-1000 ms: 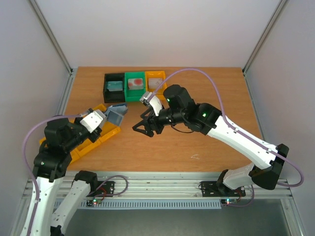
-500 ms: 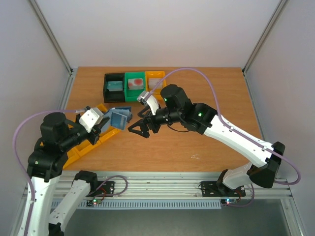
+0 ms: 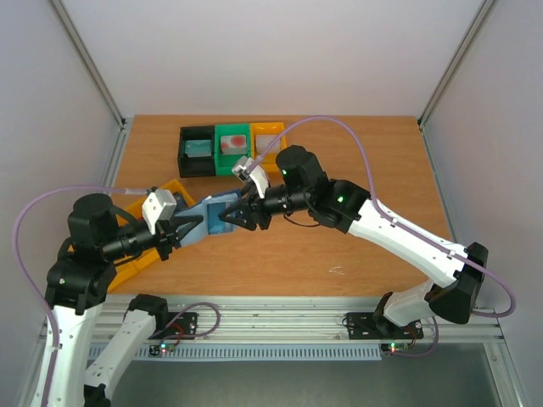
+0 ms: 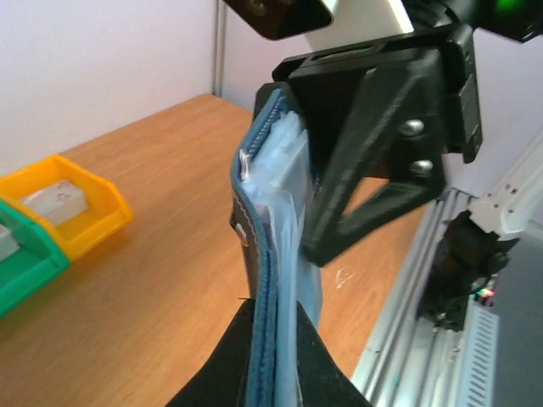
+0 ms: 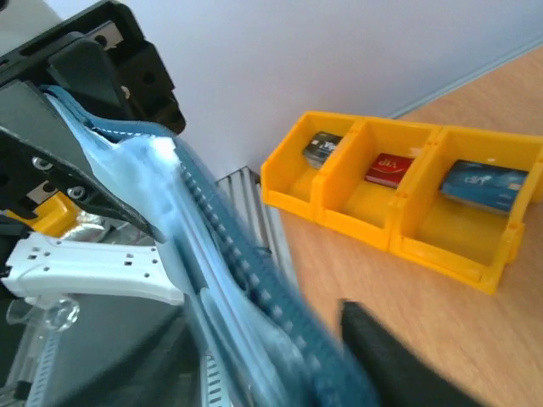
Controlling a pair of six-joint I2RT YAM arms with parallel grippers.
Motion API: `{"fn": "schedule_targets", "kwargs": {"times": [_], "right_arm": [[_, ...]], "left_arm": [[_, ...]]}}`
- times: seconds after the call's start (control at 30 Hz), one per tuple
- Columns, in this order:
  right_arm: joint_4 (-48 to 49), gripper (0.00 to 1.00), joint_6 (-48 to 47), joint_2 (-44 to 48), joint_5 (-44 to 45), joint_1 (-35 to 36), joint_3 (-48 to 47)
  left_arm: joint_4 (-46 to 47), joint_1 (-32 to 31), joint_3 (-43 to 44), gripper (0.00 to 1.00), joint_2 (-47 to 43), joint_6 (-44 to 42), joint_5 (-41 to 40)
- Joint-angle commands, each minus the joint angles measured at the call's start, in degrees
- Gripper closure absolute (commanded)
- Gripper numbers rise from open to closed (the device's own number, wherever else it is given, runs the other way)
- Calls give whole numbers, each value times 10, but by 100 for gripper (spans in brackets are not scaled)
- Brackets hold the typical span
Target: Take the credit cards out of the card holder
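The slate-blue card holder (image 3: 212,217) hangs above the table between both arms. My left gripper (image 3: 182,231) is shut on its near end; in the left wrist view the card holder (image 4: 270,246) runs edge-on up from my left gripper (image 4: 276,360), pale pocket pages on its right side. My right gripper (image 3: 235,217) straddles the far end, one black finger lying along the pale pages. In the right wrist view the card holder (image 5: 229,271) is blurred between the jaws of the right gripper (image 5: 254,356). Credit cards lie in the bins: a red one (image 5: 389,165) and a blue one (image 5: 484,186).
A black bin (image 3: 183,153), a green bin (image 3: 232,159) and a yellow bin (image 3: 265,153) stand in a row at the back. A row of joined yellow bins (image 3: 136,259) lies at the left under my left arm. The table's front rail (image 3: 280,322) runs close below.
My left arm swung the card holder right and forward, level toward the right arm. My right gripper moved left onto the holder's far end, opened wide, then narrowed round it.
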State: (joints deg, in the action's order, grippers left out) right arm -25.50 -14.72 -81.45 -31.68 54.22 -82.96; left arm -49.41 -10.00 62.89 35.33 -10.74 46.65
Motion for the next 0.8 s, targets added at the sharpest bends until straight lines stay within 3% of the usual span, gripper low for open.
{"fn": "schedule_targets", "kwargs": {"times": [0.0,0.03,0.17,0.23,0.27,0.33,0.43,0.5,0.6,0.77], "right_arm": [[47,94,-4,26,-67,1,24],[59,98,-1,33,-79,1,32],[64,99,6,55,-91,0,47],[53,99,10,65,-60,0,50],[41,99,13,69,-35,-1,50],[-7,99,25,68,55,-4,39],[-182,99,79,30,277,-4,-35],[-311,99,118,-13,411,-3,-101],[-391,99,128,-55,475,8,-145],[-334,99,108,-61,414,28,-145]], "left_arm": [[41,5,1,100,-10,49,90],[43,5,0,100,-12,51,92],[52,6,-10,96,-14,64,39],[69,6,-29,47,-20,81,-54],[77,6,-42,32,-23,96,-112],[90,7,-66,17,-29,99,-238],[101,9,-85,14,-32,84,-360],[104,9,-86,15,-38,64,-355],[113,9,-87,21,-54,37,-230],[196,9,-119,43,-61,69,115]]}}
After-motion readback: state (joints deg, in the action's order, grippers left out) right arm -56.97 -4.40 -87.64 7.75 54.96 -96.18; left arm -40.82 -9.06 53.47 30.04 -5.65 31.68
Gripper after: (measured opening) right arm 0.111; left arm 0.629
